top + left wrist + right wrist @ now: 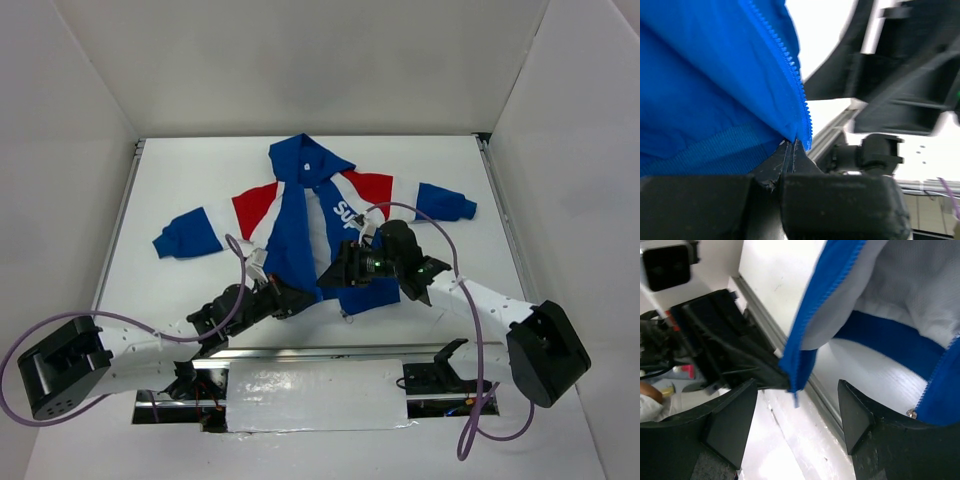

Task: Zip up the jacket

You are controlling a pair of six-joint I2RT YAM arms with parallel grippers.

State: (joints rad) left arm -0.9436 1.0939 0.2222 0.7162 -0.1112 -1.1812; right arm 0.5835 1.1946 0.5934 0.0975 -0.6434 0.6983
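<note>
The jacket [296, 225] lies open on the white table, hood at the far side, red and white shoulder panels, sleeves spread. My left gripper [298, 297] is shut on the bottom corner of one front panel, beside its zipper teeth [790, 65]; the pinch shows in the left wrist view [792, 145]. My right gripper [342, 276] is open just to the right of it. In the right wrist view the held zipper end [796, 375] hangs between its open fingers [735, 415], touching neither. The other front edge [940, 385] is at the right.
The table's front edge rail [790, 360] runs just under the held corner. The left arm's black gripper body [725, 350] is close beside my right fingers. White walls enclose the table on three sides. A purple cable [440, 235] loops over the right arm.
</note>
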